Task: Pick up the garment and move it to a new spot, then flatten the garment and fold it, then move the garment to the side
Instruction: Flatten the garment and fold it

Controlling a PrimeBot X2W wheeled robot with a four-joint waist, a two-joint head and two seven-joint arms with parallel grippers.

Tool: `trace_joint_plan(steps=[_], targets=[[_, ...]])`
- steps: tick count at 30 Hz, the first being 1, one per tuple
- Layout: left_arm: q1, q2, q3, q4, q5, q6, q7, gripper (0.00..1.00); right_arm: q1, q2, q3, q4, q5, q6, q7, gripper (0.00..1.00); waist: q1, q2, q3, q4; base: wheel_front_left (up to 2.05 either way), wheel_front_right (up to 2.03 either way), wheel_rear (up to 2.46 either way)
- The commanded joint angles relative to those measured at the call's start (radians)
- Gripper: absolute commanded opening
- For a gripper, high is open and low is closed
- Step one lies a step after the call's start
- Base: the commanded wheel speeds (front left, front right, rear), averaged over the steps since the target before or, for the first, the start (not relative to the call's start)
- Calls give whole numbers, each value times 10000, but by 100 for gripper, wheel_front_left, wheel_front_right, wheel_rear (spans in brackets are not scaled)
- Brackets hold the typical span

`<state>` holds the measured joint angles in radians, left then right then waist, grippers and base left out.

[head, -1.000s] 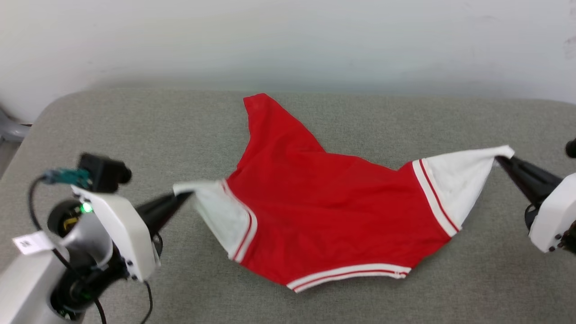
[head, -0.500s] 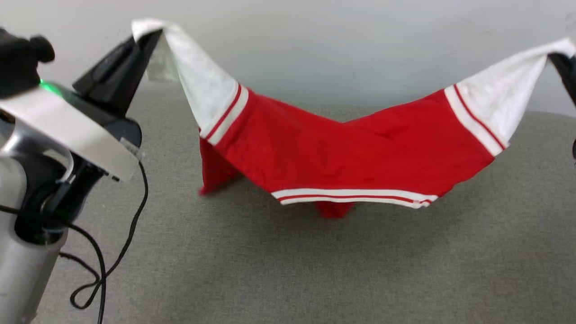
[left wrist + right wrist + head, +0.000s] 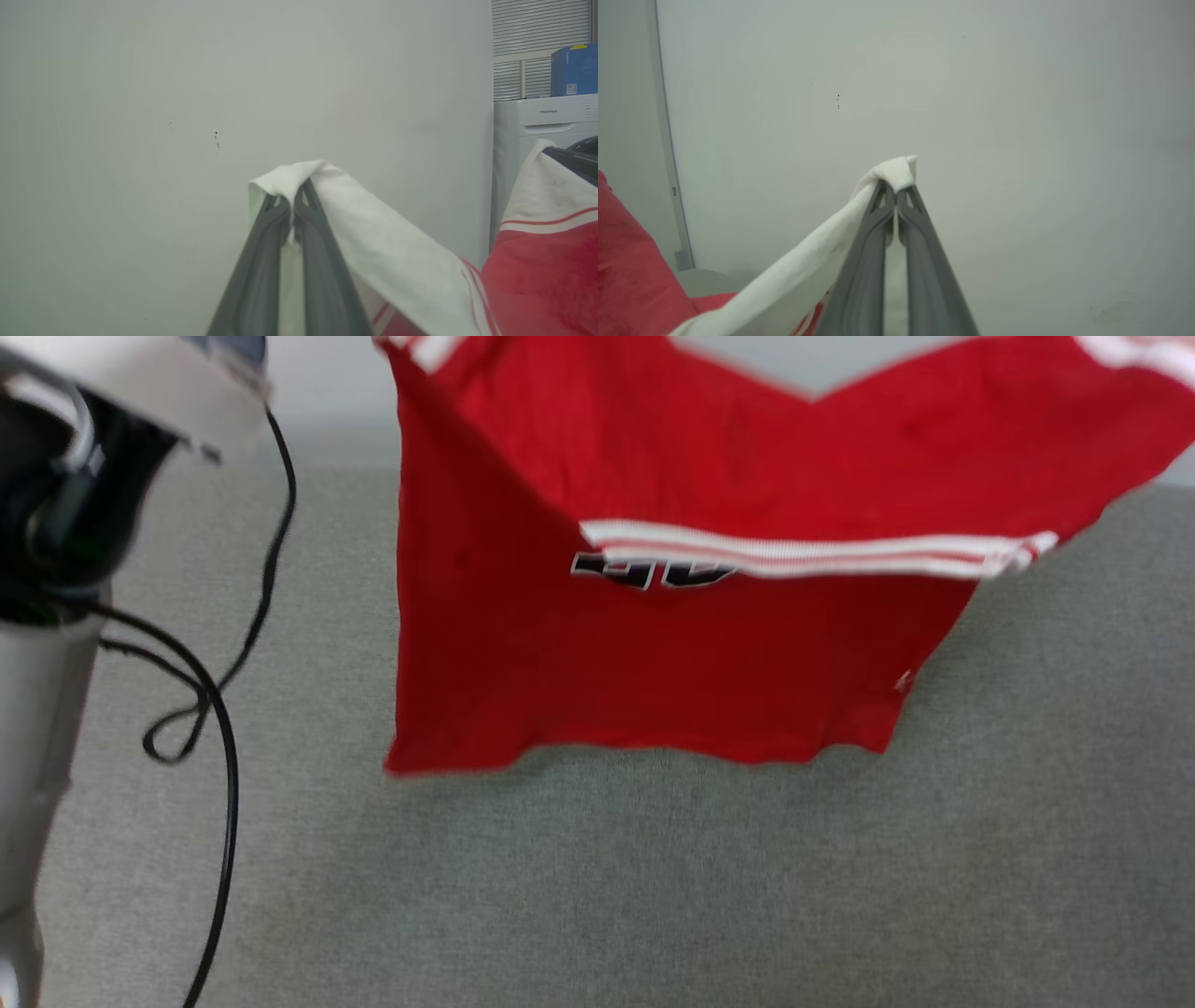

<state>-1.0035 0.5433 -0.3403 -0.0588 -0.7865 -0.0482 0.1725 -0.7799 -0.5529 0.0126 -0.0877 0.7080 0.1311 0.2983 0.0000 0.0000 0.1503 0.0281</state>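
1. The garment (image 3: 653, 663) hangs in the air over the grey counter (image 3: 653, 896), held up by its two sleeves and spread wide between the arms.
2. In the left wrist view the left gripper (image 3: 293, 200) has its jaws pressed together, pinching the bunched tip of a white sleeve (image 3: 373, 242).
3. In the right wrist view the right gripper (image 3: 895, 191) also has its jaws pressed together, pinching the tip of the other white sleeve (image 3: 808, 266), which runs down and to the left towards the red cloth.
4. In the head view the red body drapes down, and its lower hem (image 3: 635, 751) lies close above the counter; I cannot tell if it touches.
5. A band of red-and-white striped trim (image 3: 812, 553) crosses the front, and black white-outlined letters (image 3: 653, 571) peek out just below it, blurred and partly covered.
6. Part of the left arm (image 3: 56, 476) stands at the upper left of the head view, with a black cable (image 3: 219, 709) looping down beside it.
7. Both wrist views face a pale wall (image 3: 140, 140).
8. At the right edge of the left wrist view a white washing machine (image 3: 528, 121) carries a blue box (image 3: 574, 70).
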Motion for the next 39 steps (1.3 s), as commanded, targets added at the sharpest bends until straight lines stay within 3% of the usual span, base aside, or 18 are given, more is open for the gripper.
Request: trace_joint_plan(steps=[1,13,21,30,39], targets=[[-426,-80,24,152,123,26,-17,0,-493,119,3,100,-121,-7,44,0,0,0,705,-124,0,0,0],[-4674,-705,-39,2524,899,-332,-515,0,-5448,239,466,2442,-1200,-7,-509,0,0,0,3609,-367,0,0,0],[-6083,-993,-240,4232,1318,-499,-1332,0,-7511,583,1163,4302,-1688,-7,-1505,0,0,0,4702,-338,0,0,0],[-5221,-878,-467,5284,1239,-701,-2434,0,-6904,730,2153,5511,-1432,-7,-2543,0,0,0,4777,-304,0,0,0],[-2247,-553,-525,4808,827,-640,-3407,0,-4317,600,3120,5404,-770,-7,-3498,0,0,0,3664,-356,0,0,0]])
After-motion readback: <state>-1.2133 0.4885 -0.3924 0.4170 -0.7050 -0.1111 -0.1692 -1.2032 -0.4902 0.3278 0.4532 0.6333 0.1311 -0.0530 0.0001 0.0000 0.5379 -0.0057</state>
